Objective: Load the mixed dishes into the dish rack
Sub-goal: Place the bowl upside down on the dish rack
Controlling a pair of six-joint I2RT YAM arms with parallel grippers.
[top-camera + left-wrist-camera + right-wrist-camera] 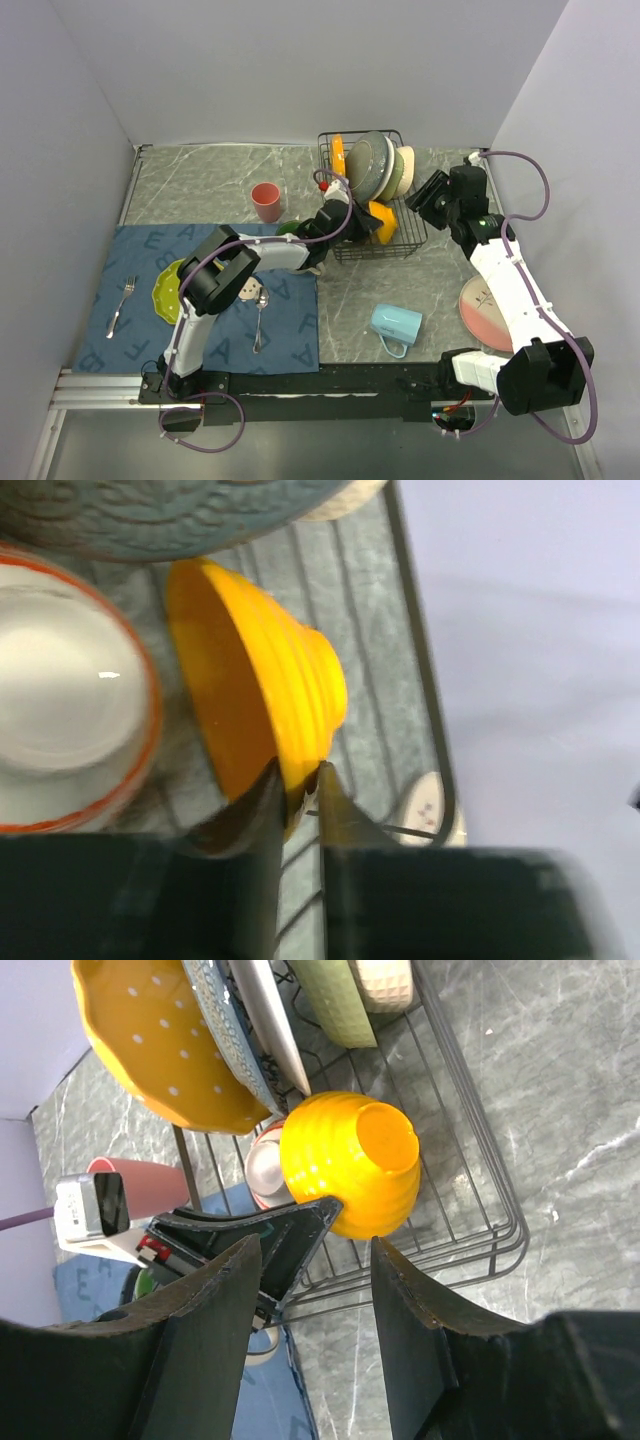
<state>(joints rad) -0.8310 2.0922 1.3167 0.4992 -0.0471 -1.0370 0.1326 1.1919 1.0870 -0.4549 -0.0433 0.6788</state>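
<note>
Straddling orange bowl rim in dish rack: left pincer, grip unclear | right pincer part open, empty

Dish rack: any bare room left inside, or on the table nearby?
In the rack, the back is packed with plates; bare wires remain right of the orange bowl. The table is open left of the pink cup, and between rack and blue mug.

An orange bowl lies sideways in the dish rack beside upright plates.
</note>
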